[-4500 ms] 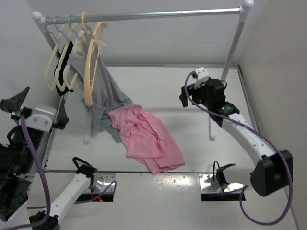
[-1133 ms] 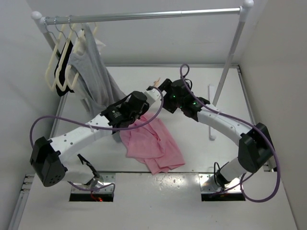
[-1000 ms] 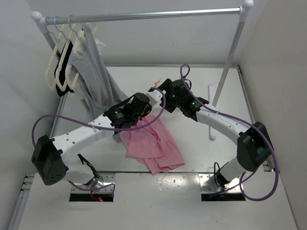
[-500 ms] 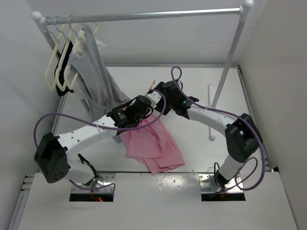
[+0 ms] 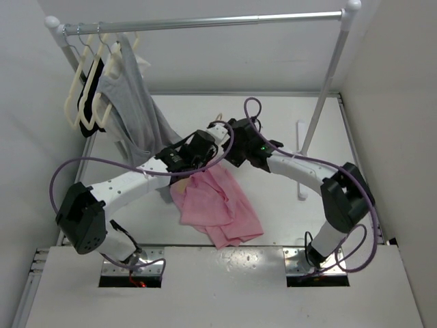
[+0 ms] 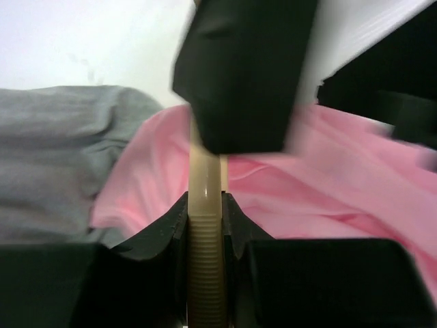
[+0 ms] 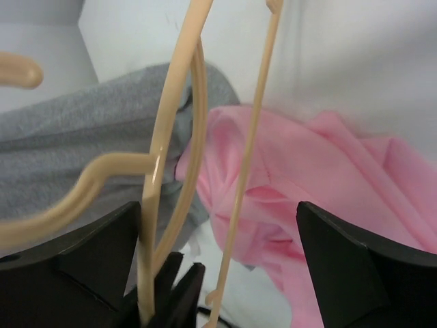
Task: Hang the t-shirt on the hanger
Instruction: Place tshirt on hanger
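The t-shirt lies crumpled on the desk, a little near of centre, with its far edge under the two hands. At far left, cream hangers and a grey sleeveless garment hang from the clothes rail. The left hand is above the shirt's far-left corner, and the right hand is just beside it to the right.

The left wrist view shows what the arms hide from above. There the left hand is clenched on a bar of the peach hanger, with pink cloth lying beyond it.

In the right wrist view the right hand is spread wide and released. The hanger stands between its fingers, close to one of them; I cannot tell whether they touch.
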Action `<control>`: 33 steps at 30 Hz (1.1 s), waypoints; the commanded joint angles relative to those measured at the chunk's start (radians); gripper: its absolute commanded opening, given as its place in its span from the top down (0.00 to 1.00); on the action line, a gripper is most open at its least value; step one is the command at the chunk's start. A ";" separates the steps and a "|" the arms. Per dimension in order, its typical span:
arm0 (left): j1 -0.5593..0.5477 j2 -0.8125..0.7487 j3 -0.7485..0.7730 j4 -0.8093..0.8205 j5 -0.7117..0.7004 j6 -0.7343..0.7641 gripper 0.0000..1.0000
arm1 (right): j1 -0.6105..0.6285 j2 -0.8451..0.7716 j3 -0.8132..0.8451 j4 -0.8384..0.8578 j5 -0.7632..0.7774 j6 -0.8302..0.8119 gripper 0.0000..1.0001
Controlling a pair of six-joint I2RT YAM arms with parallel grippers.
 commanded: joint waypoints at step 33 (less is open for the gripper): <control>-0.212 0.037 0.139 -0.095 0.144 0.041 0.88 | 0.061 -0.072 -0.046 -0.001 0.172 -0.075 1.00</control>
